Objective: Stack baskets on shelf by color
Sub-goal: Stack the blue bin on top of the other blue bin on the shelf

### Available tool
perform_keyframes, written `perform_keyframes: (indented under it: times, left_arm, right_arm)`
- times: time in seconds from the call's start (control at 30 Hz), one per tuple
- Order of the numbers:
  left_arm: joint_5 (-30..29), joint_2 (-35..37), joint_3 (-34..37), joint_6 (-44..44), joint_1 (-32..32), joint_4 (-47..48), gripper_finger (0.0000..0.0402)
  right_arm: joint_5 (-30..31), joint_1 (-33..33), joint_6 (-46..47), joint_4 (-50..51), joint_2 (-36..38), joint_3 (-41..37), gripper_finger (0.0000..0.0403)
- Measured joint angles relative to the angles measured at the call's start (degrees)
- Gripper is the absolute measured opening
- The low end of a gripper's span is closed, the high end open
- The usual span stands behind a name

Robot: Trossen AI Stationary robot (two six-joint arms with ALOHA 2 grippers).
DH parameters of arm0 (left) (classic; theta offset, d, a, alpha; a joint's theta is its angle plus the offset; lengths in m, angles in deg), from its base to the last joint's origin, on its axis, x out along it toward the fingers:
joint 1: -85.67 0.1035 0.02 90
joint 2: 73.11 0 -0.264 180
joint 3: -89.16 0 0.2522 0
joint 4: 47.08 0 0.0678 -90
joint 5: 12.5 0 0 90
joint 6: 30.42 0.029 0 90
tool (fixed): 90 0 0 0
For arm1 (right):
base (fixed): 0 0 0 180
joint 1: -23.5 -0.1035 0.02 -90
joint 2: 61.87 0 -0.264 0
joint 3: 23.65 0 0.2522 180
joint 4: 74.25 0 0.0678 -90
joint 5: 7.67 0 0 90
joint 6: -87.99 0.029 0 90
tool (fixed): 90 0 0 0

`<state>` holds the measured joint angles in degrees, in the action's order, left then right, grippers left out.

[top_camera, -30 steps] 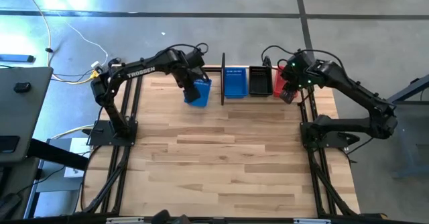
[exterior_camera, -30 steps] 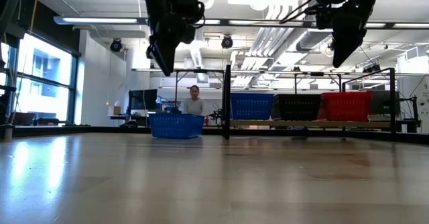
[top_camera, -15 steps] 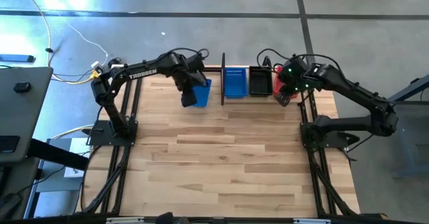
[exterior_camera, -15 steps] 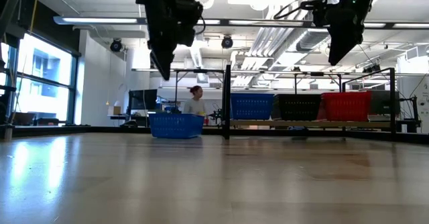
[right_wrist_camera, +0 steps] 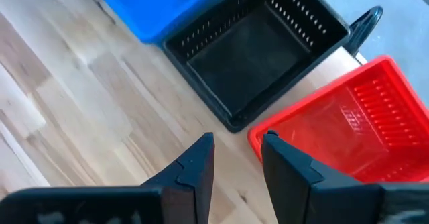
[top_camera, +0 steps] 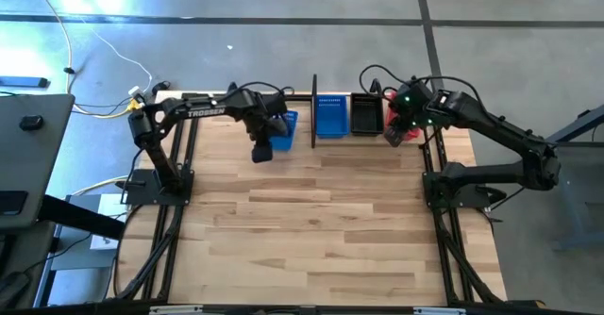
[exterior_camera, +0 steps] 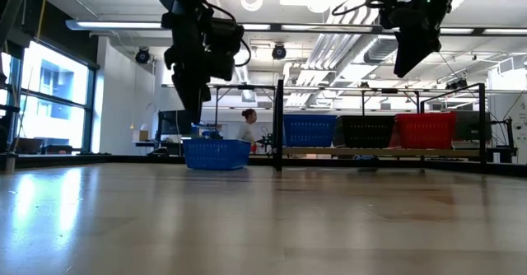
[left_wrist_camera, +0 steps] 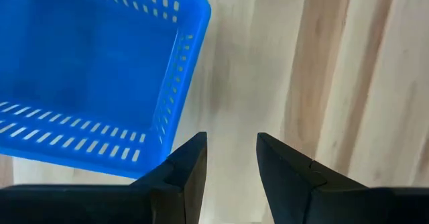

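1. A wooden table fills the overhead view, with a dark robot arm on each side reaching toward its far edge.
2. A low black shelf stands along that far edge. It holds a blue basket, a black basket and a red basket side by side.
3. A loose blue basket sits on the table just left of the shelf's end post, not yet stacked.
4. The left gripper hovers above the table just beside this loose basket, on its near side. Its fingers are parted and hold nothing. The basket's corner lies just ahead of them, off to one side, its long axis slanting across the fingers' line. This arm is clearly the nearer one for picking it up.
5. The right gripper hangs near the red basket, fingers apart and empty.
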<state>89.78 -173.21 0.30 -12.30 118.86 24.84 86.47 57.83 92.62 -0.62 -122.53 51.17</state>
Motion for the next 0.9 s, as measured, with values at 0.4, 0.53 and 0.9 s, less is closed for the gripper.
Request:
perform_keyframes:
  times: [0.4,0.53,0.9]
  left_arm:
    - [-2.67,0.0,2.35,2.09,-0.41,-6.38,0.0119]
    - [-4.14,0.0,2.35,5.34,-0.68,-7.51,0.0119]
    - [-5.89,-1.92,2.33,14.93,-1.26,-8.74,0.0119]
  right_arm:
    - [0.01,0.0,0.95,-2.09,0.0,0.0,0.011]
    - [0.15,0.0,1.64,-2.18,0.0,0.0,0.011]
    - [1.71,0.0,3.51,-2.35,0.0,-0.02,0.011]
